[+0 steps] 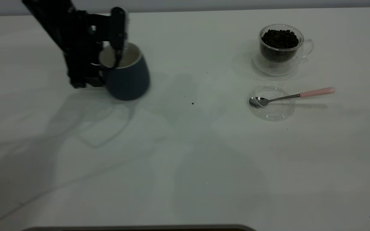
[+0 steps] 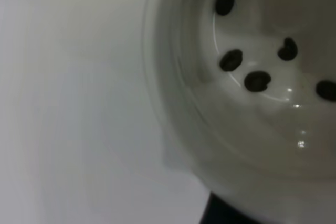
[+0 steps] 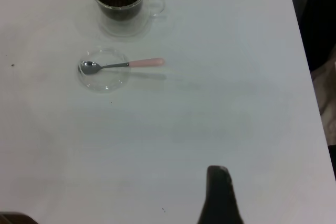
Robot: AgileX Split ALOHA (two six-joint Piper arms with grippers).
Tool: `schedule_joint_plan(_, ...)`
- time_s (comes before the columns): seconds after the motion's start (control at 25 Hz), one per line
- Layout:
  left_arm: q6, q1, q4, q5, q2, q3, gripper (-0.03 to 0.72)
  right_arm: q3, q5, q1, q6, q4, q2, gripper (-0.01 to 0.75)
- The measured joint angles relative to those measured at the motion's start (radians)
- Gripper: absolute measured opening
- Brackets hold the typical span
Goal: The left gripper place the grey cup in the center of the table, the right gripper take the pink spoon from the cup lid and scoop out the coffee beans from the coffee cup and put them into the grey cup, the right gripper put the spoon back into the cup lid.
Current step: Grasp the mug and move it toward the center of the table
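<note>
My left gripper (image 1: 110,63) is at the table's far left, shut on the rim of the grey cup (image 1: 128,80), with one finger inside the cup and the other outside. The left wrist view looks into its white inside (image 2: 252,129), where several coffee beans (image 2: 257,81) lie. The coffee cup (image 1: 279,48), heaped with coffee beans (image 1: 280,38), stands at the far right. In front of it the pink spoon (image 1: 300,94) rests with its bowl in the cup lid (image 1: 271,102). My right gripper (image 3: 218,187) hangs well short of the lid (image 3: 103,70).
The white table (image 1: 185,154) has a few dark specks (image 1: 192,103) near its middle. Its right edge shows in the right wrist view (image 3: 307,77), with dark floor beyond.
</note>
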Motion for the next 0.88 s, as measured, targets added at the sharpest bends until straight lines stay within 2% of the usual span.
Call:
schedule_joint_plan(0.36,0.002,-0.121,-0.105,-0.029,0.000,0.000,0.567,0.000,0.000,0.000,0.000,0.000,0.000,0.587)
schedule_joint_plan(0.56,-0.032,-0.127,-0.124,-0.051,0.000,0.000,0.567,0.000,0.000,0.000,0.000,0.000,0.000,0.587)
schedule_joint_plan(0.88,-0.078,-0.103,-0.123,0.160,-0.133,0.000,0.567,0.000,0.000,0.000,0.000,0.000,0.000,0.587)
